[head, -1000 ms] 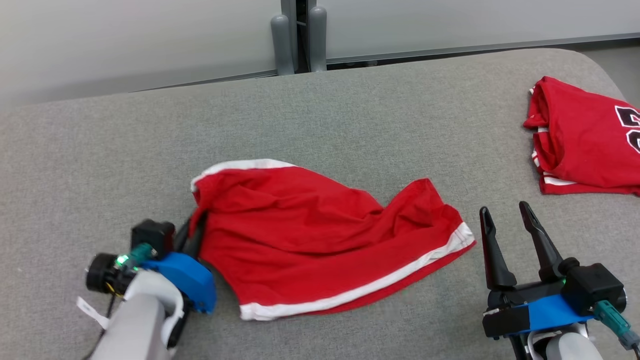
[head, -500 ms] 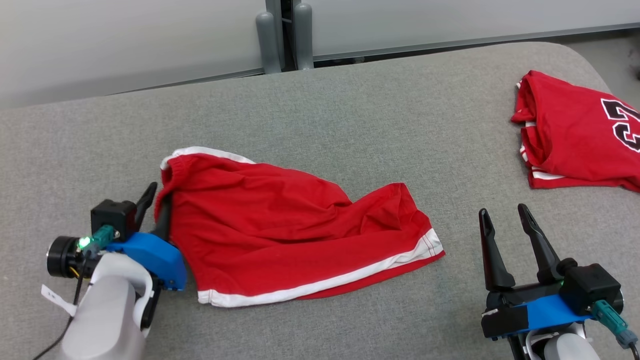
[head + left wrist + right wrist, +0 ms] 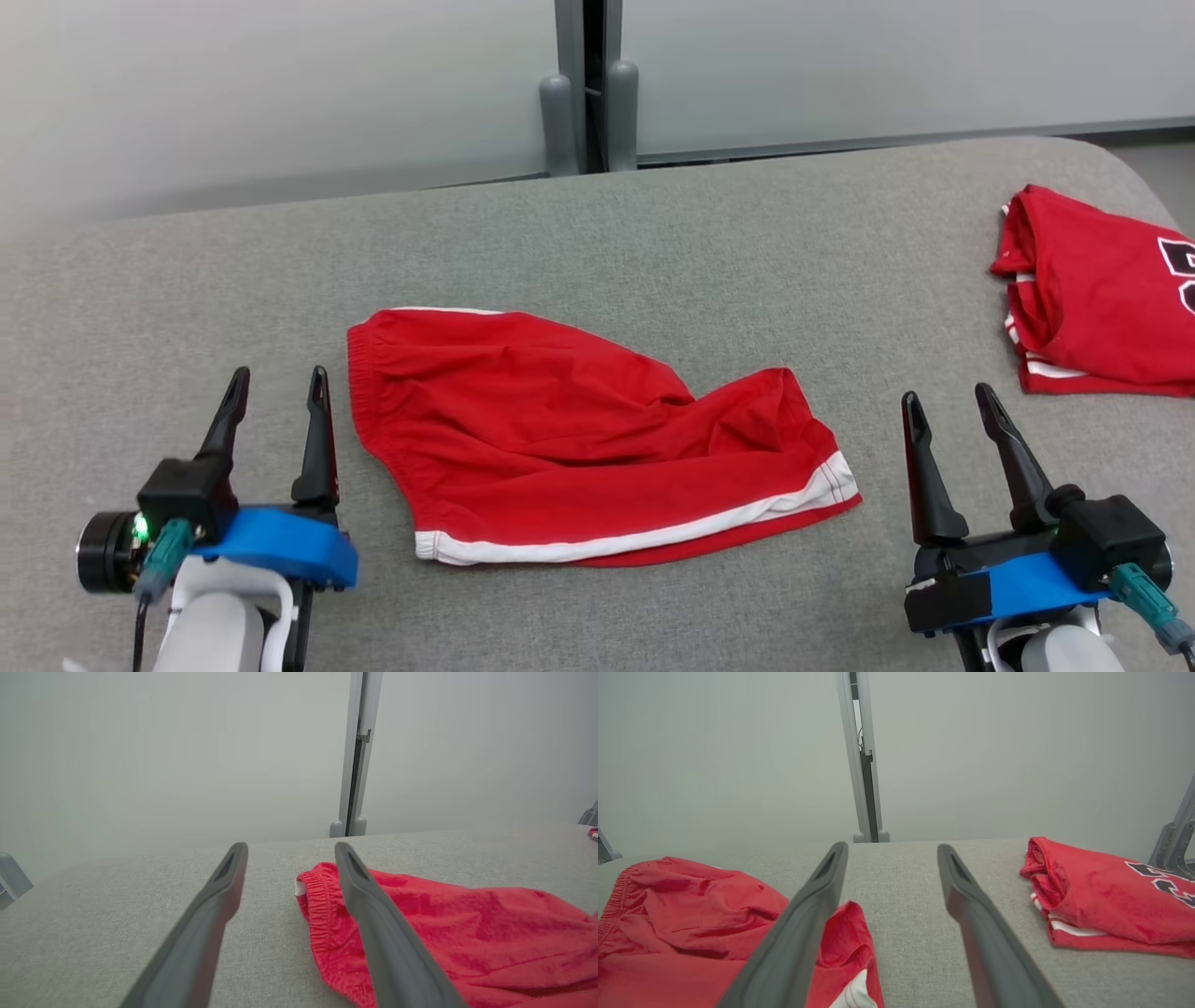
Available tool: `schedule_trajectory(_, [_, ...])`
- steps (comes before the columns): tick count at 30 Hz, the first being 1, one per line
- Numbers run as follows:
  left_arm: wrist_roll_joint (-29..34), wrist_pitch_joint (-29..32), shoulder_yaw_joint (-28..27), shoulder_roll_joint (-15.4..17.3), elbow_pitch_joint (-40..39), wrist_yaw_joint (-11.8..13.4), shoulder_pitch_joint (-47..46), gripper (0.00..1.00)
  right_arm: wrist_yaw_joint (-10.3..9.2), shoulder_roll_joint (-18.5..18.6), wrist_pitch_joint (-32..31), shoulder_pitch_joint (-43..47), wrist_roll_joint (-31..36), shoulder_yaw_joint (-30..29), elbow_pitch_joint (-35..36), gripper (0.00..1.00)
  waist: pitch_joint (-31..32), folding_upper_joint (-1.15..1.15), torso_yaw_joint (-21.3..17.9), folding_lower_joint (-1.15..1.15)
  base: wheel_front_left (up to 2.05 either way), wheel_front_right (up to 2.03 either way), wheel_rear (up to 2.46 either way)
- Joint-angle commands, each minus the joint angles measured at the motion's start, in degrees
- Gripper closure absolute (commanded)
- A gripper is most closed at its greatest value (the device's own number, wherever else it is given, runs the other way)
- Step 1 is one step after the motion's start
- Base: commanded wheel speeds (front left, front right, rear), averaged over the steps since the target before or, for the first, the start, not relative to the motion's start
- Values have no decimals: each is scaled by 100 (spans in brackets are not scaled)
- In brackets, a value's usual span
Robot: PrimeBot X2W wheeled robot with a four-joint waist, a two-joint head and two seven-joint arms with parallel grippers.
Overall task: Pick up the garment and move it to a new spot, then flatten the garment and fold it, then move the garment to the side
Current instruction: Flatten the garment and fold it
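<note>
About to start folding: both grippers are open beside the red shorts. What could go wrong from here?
The shorts lie bunched in the middle; folding now may trap creases. The left gripper sits close to the waistband and could snag it. The folded jersey crowds the right side.

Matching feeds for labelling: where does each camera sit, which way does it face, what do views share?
Head: on the head, facing forward and down at shorts, jersey, grey surface; left gripper and right gripper show, open.
Left wrist: on the left arm, along its fingers, over the shorts' waistband toward the wall.
Right wrist: on the right arm, along its fingers, between shorts and jersey.
Shared: all show the shorts and the post.
</note>
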State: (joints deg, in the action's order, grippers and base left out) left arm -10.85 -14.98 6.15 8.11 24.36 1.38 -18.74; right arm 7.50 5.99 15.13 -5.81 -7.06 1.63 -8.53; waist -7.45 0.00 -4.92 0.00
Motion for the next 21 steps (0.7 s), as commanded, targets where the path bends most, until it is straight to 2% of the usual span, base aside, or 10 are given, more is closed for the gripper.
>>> schedule_trajectory(1, [48, -23, -67, -23, -215, 31, 194, 0, -2, 10, -2, 35, 42, 19, 33, 0, 82, 0, 54, 0, 0, 0, 0])
schedule_trajectory(9, [260, -25, -365, -268, -1320, 113, 1102, 0, -2, -32, -2, 173, 53, 53, 147, 0, 302, 0, 122, 0, 0, 0, 0])
schedule_trajectory(21, [346, -25, -516, -457, -1467, 39, 1692, 0, -2, -45, -2, 438, 80, 120, -22, 0, 459, 0, 207, 0, 0, 0, 0])
